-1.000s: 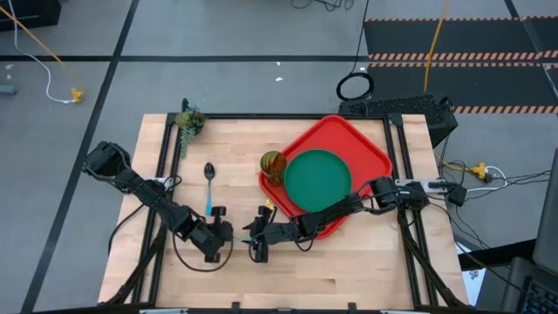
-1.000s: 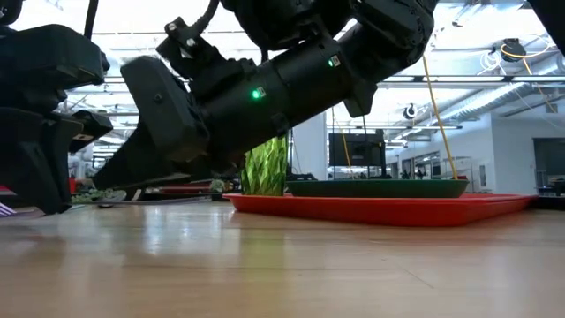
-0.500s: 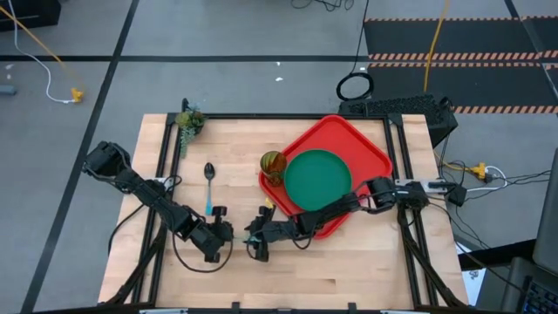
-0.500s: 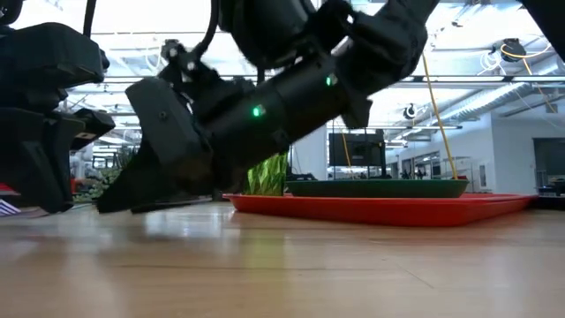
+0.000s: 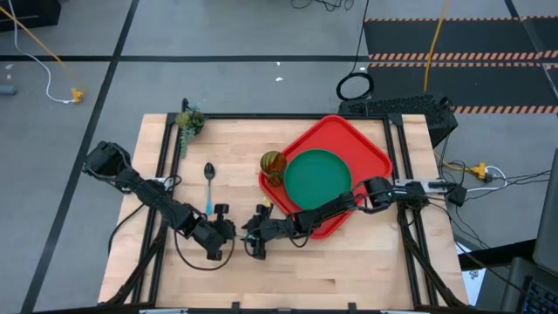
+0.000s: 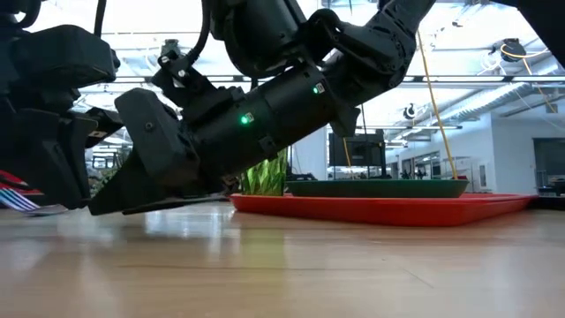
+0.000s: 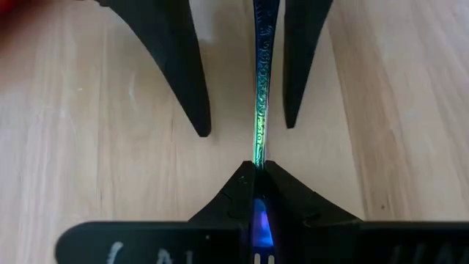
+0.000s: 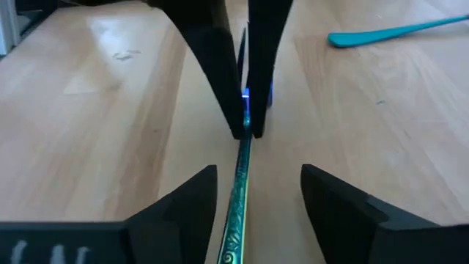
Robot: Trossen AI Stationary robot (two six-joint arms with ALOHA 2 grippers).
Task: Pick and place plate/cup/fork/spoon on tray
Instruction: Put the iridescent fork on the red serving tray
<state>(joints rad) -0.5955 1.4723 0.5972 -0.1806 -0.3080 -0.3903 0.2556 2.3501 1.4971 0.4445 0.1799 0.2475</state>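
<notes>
On the wooden table (image 5: 349, 270), seen from above, the left gripper (image 5: 228, 231) and right gripper (image 5: 253, 240) meet nose to nose at about 8 o'clock from the plate (image 5: 318, 179). The left fingers are pinched tight on one end of the slim fork (image 7: 259, 117), which lies low along the wood. The right fingers stand wide, one on each side of the fork's other end without touching it. The dark-green plate lies in the red tray (image 5: 377, 148), toward 2 o'clock on the table. The cup (image 5: 273, 163) stands at the tray's 9 o'clock corner; whether inside the rim I cannot tell. The spoon (image 5: 209, 183) lies on bare wood at 9 o'clock from the cup, bowl toward 12.
</notes>
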